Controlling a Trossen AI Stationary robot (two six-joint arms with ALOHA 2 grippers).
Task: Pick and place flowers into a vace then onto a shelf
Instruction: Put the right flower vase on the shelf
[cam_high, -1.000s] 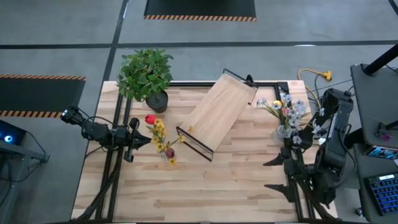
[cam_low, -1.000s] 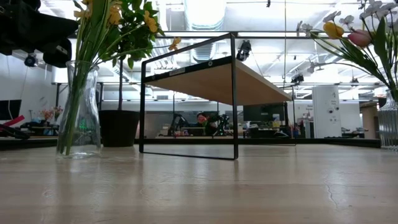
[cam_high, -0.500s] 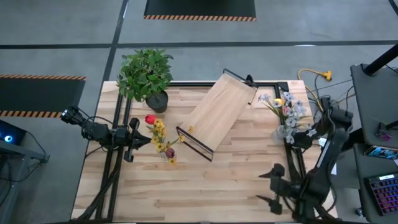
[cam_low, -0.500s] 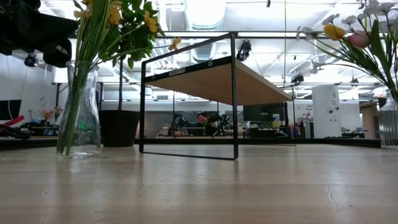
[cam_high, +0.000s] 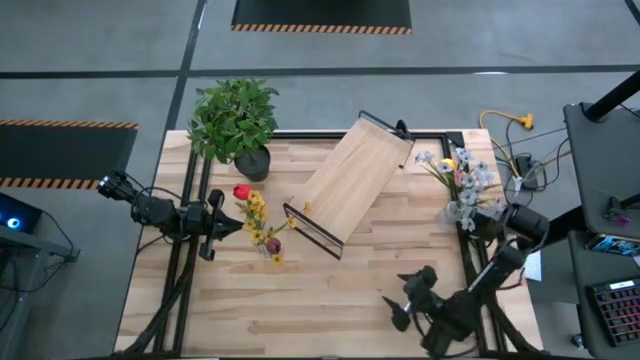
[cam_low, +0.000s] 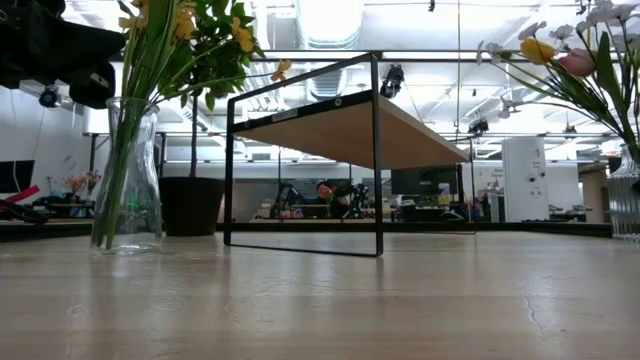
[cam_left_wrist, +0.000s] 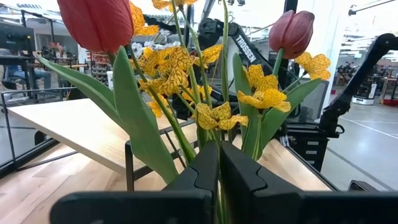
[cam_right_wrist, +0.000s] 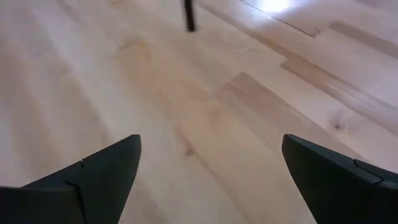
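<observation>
Shelf (cam_high: 352, 184) between potted plant (cam_high: 234, 120) and right flowers (cam_high: 458, 176); left pincer (cam_high: 219, 226) clenched, right pincer (cam_high: 408, 297) released

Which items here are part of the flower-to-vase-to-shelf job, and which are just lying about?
Part of the job: flowers in the left vase, flowers in the right vase, shelf, left gripper, right gripper.

Lying about: potted plant, yellow cable.

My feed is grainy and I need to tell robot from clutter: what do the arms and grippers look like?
Both arms are dark, nearly black. The left gripper has two flat matte black fingers. The right gripper has two dark wedge-shaped fingers tapering to points. No markings visible on either gripper.
</observation>
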